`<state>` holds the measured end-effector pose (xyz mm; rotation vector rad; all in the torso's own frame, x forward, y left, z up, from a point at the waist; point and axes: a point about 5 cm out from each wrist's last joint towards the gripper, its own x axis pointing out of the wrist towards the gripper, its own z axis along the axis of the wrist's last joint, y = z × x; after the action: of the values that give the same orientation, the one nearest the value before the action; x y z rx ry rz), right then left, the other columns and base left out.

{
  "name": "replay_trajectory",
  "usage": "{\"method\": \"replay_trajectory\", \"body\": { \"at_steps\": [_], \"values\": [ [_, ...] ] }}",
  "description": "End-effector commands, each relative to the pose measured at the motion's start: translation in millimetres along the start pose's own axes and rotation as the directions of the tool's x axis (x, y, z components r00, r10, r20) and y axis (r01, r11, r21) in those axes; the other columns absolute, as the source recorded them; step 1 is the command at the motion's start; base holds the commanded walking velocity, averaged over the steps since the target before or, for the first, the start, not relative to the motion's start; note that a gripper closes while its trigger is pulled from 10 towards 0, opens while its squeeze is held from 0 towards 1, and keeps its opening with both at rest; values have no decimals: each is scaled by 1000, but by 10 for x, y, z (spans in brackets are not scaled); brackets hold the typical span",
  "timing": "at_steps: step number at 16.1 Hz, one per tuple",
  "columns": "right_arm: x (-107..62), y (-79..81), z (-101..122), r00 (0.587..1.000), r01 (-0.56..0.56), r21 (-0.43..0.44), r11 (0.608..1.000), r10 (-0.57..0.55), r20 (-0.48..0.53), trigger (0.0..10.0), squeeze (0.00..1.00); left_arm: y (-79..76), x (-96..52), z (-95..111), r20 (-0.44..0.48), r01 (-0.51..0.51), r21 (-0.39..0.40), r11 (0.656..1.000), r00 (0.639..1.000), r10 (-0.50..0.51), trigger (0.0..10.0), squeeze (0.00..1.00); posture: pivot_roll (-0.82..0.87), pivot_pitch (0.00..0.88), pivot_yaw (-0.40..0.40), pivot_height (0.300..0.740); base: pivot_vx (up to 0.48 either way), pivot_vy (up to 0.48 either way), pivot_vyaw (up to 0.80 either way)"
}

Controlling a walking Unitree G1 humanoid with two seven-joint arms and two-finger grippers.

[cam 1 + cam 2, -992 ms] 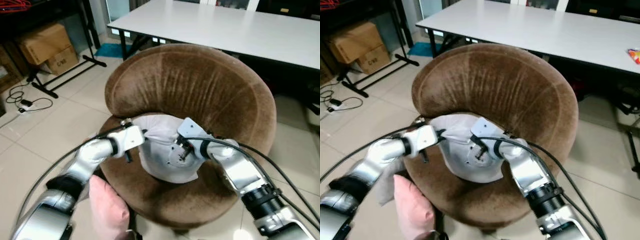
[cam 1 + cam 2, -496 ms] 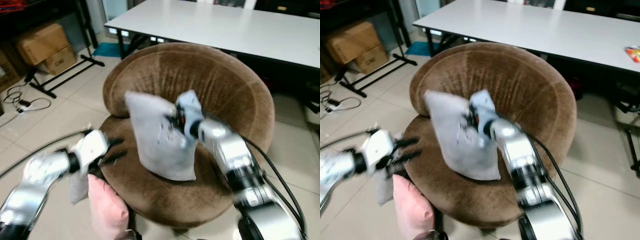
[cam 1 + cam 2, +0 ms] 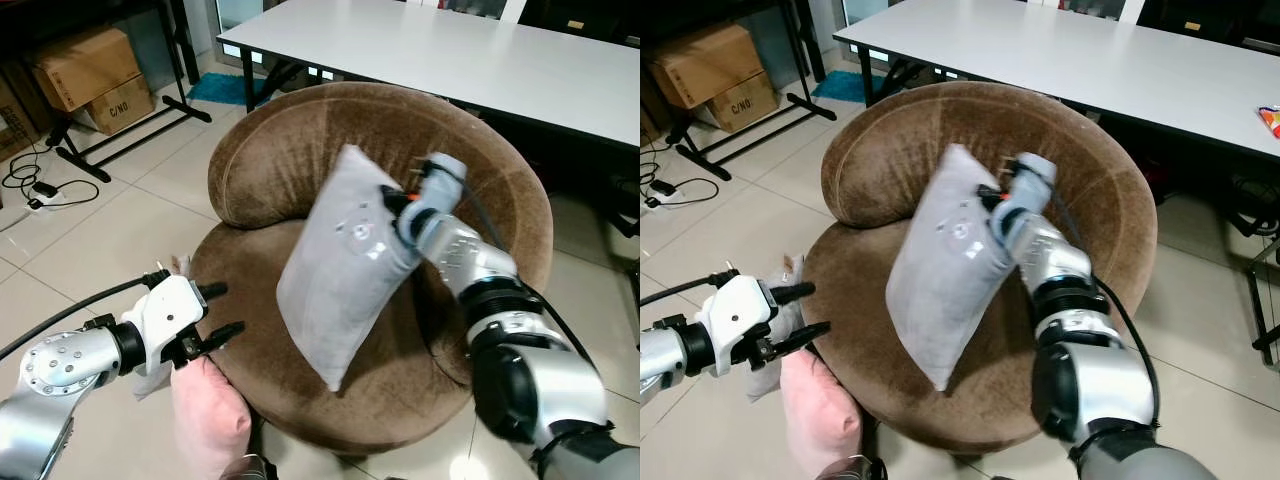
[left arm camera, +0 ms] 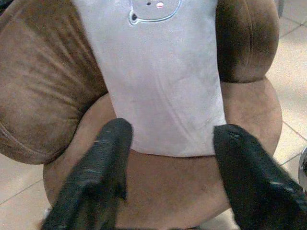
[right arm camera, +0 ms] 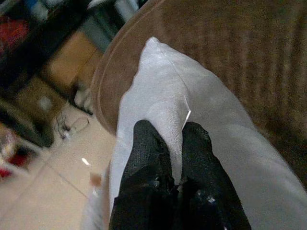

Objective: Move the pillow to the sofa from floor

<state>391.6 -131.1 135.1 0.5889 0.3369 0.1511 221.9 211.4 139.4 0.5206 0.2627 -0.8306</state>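
A grey pillow (image 3: 345,265) with a small bear print stands tilted on the seat of the round brown sofa chair (image 3: 330,140), its upper corner leaning toward the backrest. My right gripper (image 3: 392,200) is shut on the pillow's upper edge; in the right wrist view the fingers (image 5: 148,143) pinch a fold of the grey fabric. My left gripper (image 3: 222,310) is open, off the chair's front left rim and apart from the pillow. Between its spread fingers (image 4: 103,163) the left wrist view looks at the pillow (image 4: 158,81).
A pink pillow (image 3: 210,420) and a pale cloth item (image 3: 770,365) lie on the tiled floor by the chair's front left. A white table (image 3: 480,60) stands behind the chair. Cardboard boxes (image 3: 85,65), a black stand and cables (image 3: 35,185) are at the far left.
The left gripper let go of the pillow and drew back to the left. The right gripper raised the pillow and swung it up toward the backrest.
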Motion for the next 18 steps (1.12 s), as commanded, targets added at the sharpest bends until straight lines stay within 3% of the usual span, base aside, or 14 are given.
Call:
{"method": "replay_trajectory", "body": {
  "at_steps": [1, 2, 4, 6, 8, 10, 11, 14, 16, 18],
  "values": [
    [-7, 14, 299, 991, -11, 73, 997, 1, 132, 0, 0, 2, -26, 28, 7, -12, -16, 1000, 1000, 12, 10000, 1000, 115, 0, -35, 740, 0, 0, 0],
    [-25, -82, 350, 986, 10, 125, 992, -30, 163, 0, 0, 2, -35, 48, 8, -16, -25, 1000, 1000, 16, 10000, 1000, 121, 0, -36, 740, 0, 0, 0],
    [-99, -355, 406, 972, 99, 141, 985, -126, 199, 0, 0, 4, -60, 94, 24, -18, -54, 998, 1000, 20, 10000, 1000, 125, 0, -34, 740, 0, 0, 0],
    [-134, -452, 449, 966, 114, 138, 984, -143, 217, 0, 0, 16, -86, 157, 64, -25, -118, 993, 997, 33, 10000, 1000, 132, 0, -35, 740, 0, 0, 0],
    [-171, -542, 487, 957, 137, 136, 981, -167, 237, 0, 0, 48, -103, 213, 127, -35, -247, 968, 990, 68, 10000, 1000, 138, 0, -32, 740, 0, 0, 0],
    [-143, -553, 255, 980, 176, -105, 979, -165, 108, 8235, 0, -4, -99, 130, 78, -15, -263, 965, 996, 36, 10000, 1000, 130, 0, -20, 740, 0, 0, 0],
    [-131, -541, 175, 986, 165, -157, 974, -157, 59, 10000, 0, -23, -89, 118, 70, -4, -259, 966, 997, 23, 10000, 1000, 134, 0, -20, 740, 0, 0, 0],
    [-106, -478, 209, 988, 155, -199, 968, -148, 51, 10000, 0, -8, -88, 162, 67, -16, -270, 963, 997, 35, 10000, 1000, 149, 0, -28, 740, 0, 0, 0],
    [-71, -347, 325, 994, 94, -160, 983, -83, 69, 10000, 0, 25, -123, 178, 53, -37, -271, 962, 997, 54, 10000, 1000, 162, 0, -41, 740, 0, 0, 0],
    [-25, -142, 448, 996, -2, -46, 999, 6, 84, 10000, 0, -1, -159, 191, 47, -34, -272, 962, 998, 48, 10000, 1000, 161, 0, -39, 740, 0, 0, 0]
  ]
}}
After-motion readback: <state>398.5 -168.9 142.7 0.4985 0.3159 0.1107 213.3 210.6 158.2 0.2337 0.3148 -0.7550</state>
